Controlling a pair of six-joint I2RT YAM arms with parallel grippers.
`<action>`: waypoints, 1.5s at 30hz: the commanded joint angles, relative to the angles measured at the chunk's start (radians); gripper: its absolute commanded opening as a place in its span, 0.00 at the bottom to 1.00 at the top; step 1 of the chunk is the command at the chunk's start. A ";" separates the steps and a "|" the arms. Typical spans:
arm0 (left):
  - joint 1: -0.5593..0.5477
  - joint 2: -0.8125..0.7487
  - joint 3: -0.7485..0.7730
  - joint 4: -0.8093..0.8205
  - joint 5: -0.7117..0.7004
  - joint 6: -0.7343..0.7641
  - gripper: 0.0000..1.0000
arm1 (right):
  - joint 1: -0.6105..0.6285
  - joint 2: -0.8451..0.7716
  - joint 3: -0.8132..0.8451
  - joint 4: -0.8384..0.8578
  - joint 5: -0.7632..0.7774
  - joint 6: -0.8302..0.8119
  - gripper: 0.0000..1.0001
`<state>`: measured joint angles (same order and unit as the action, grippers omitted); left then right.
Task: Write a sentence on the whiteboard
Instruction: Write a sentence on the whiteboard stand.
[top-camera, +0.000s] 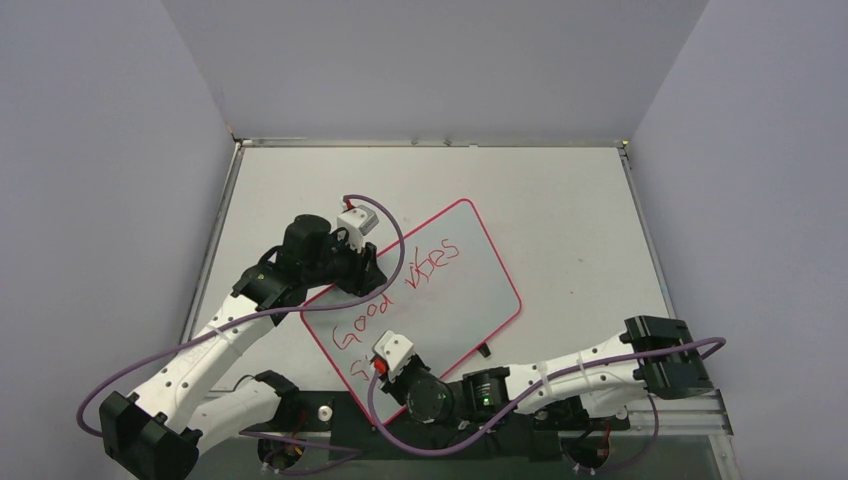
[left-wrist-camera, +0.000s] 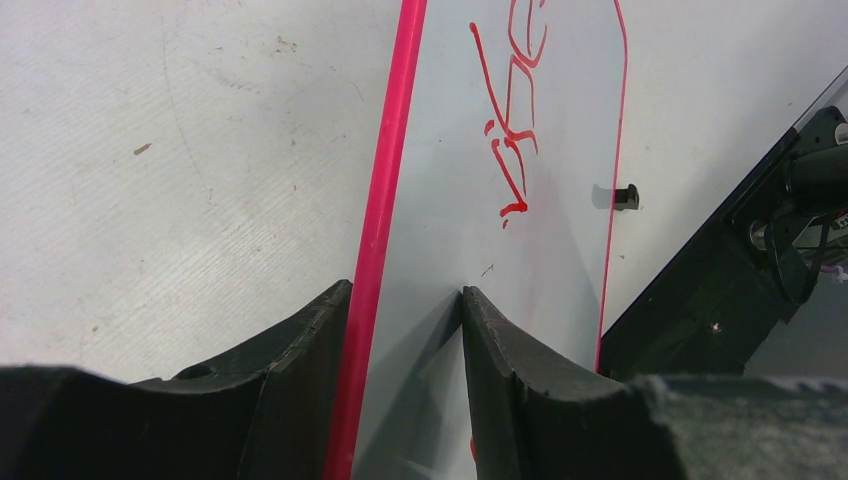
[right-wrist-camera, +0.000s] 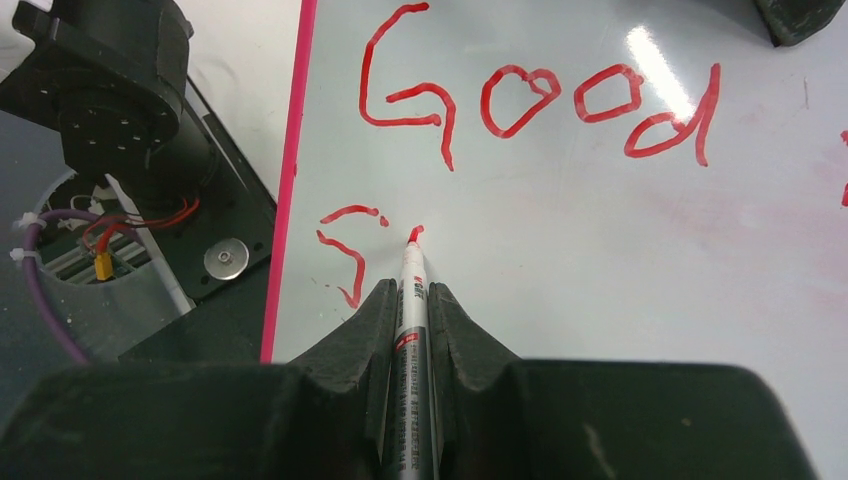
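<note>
The whiteboard (top-camera: 470, 290) lies tilted on the table, pink-framed, with a black clip (top-camera: 484, 350) on its near long edge. The sentence (top-camera: 400, 295) reads "Good vibes" in red. "Good" (right-wrist-camera: 530, 100) shows in the right wrist view, and below it a short scrawl (right-wrist-camera: 345, 250) starts a second line. My right gripper (right-wrist-camera: 413, 290) is shut on a silver marker (right-wrist-camera: 411, 310), its red tip touching the board (right-wrist-camera: 600, 280) just right of the scrawl. My left gripper (left-wrist-camera: 405, 292) straddles the board's far pink frame (left-wrist-camera: 385, 200), jaws parted, one fingertip (left-wrist-camera: 470, 300) resting on the board.
The grey tabletop (top-camera: 560, 200) is enclosed by pale walls at the back and sides. The left arm's black base and wiring (right-wrist-camera: 110, 90) sit just beyond the board's near corner. The right arm's base (left-wrist-camera: 760, 250) lies to the right of the clip edge (left-wrist-camera: 625, 197).
</note>
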<state>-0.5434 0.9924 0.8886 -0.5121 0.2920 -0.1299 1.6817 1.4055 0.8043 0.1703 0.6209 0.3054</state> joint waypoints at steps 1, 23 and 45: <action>-0.006 -0.005 0.018 0.061 -0.058 0.032 0.00 | 0.001 0.009 -0.029 0.011 -0.003 0.038 0.00; -0.006 -0.003 0.019 0.061 -0.063 0.032 0.00 | 0.028 -0.029 -0.084 -0.051 0.028 0.106 0.00; -0.007 -0.001 0.019 0.055 -0.071 0.035 0.00 | -0.066 -0.062 -0.034 -0.067 0.057 -0.016 0.00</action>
<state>-0.5484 0.9962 0.8886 -0.4961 0.2962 -0.1268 1.6547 1.3556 0.7425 0.1398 0.6395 0.3321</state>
